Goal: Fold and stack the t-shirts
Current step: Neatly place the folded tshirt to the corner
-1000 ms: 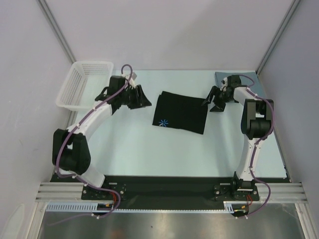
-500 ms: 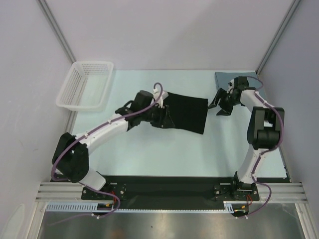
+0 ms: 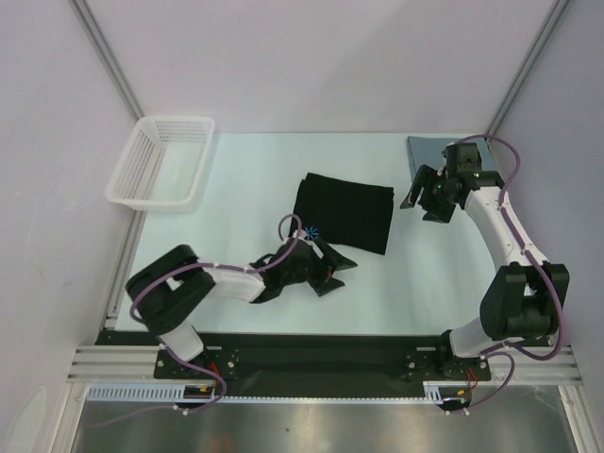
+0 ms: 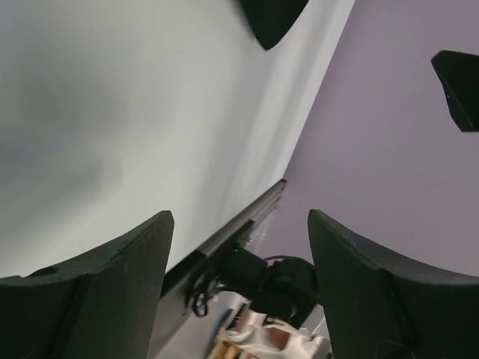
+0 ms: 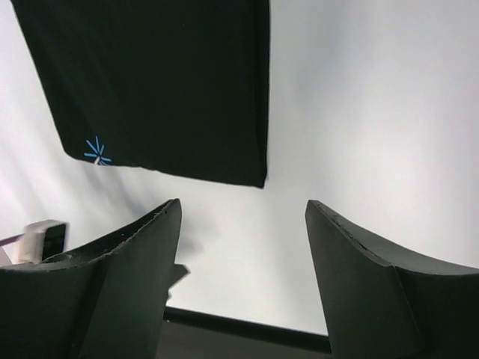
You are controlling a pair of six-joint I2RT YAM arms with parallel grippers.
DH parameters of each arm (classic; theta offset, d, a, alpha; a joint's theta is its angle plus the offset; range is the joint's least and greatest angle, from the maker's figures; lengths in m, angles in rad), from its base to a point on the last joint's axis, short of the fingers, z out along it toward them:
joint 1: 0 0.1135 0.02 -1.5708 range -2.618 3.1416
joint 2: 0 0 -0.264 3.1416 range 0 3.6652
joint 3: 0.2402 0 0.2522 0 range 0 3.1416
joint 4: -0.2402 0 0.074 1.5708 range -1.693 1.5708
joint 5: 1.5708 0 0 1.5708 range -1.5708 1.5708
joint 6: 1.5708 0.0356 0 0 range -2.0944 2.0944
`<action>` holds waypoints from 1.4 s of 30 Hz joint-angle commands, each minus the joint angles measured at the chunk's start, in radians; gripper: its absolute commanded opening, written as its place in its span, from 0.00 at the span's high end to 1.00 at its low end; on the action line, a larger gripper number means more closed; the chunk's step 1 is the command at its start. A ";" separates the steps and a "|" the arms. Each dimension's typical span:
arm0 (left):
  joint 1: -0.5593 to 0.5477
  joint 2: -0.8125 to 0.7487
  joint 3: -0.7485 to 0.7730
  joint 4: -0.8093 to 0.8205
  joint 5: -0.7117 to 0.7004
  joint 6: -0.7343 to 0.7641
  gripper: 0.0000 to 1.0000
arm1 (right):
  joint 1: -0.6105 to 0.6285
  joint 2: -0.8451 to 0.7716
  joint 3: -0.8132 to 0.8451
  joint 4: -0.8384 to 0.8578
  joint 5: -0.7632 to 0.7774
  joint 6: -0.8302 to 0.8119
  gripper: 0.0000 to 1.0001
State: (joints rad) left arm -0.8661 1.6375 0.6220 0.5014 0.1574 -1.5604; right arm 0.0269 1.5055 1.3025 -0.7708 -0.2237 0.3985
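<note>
The black t-shirt (image 3: 344,212) lies folded flat in the middle of the table, its blue-white starburst (image 3: 311,232) at the near left corner. It also shows in the right wrist view (image 5: 157,82). The slate grey-blue t-shirt (image 3: 427,149) lies at the back right, partly behind the right arm. My left gripper (image 3: 338,272) is open and empty, low over the table just in front of the black shirt's near left corner. My right gripper (image 3: 427,203) is open and empty, just right of the black shirt. The left wrist view shows the white table top.
A white mesh basket (image 3: 160,160) stands at the back left. Grey walls close the table at the back and both sides. The black rail with the arm bases runs along the near edge (image 3: 311,354). The right arm's base (image 4: 281,284) shows in the left wrist view.
My left arm has swung from the left side of the black shirt to the near side. My right gripper has shifted slightly right. The black shirt has stayed in place.
</note>
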 commanded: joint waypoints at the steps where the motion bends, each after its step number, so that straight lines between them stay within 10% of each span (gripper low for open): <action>1: -0.077 0.042 0.064 0.136 -0.204 -0.315 0.21 | 0.011 -0.047 0.030 -0.068 0.082 -0.001 0.26; 15: -0.143 0.298 0.350 -0.181 -0.436 -0.466 0.29 | 0.011 -0.080 0.066 -0.114 0.192 -0.043 0.25; 37: -0.156 0.530 0.493 -0.175 -0.552 -0.469 0.46 | -0.015 -0.042 0.087 -0.099 0.106 -0.030 0.23; 42: -0.142 0.535 0.490 -0.132 -0.541 -0.463 0.66 | -0.066 -0.015 0.083 -0.070 0.026 -0.039 0.24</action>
State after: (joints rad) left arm -1.0172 2.1387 1.1191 0.4088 -0.3637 -2.0087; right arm 0.0044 1.4712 1.3674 -0.8761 -0.1272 0.3664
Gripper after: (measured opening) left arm 0.385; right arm 0.771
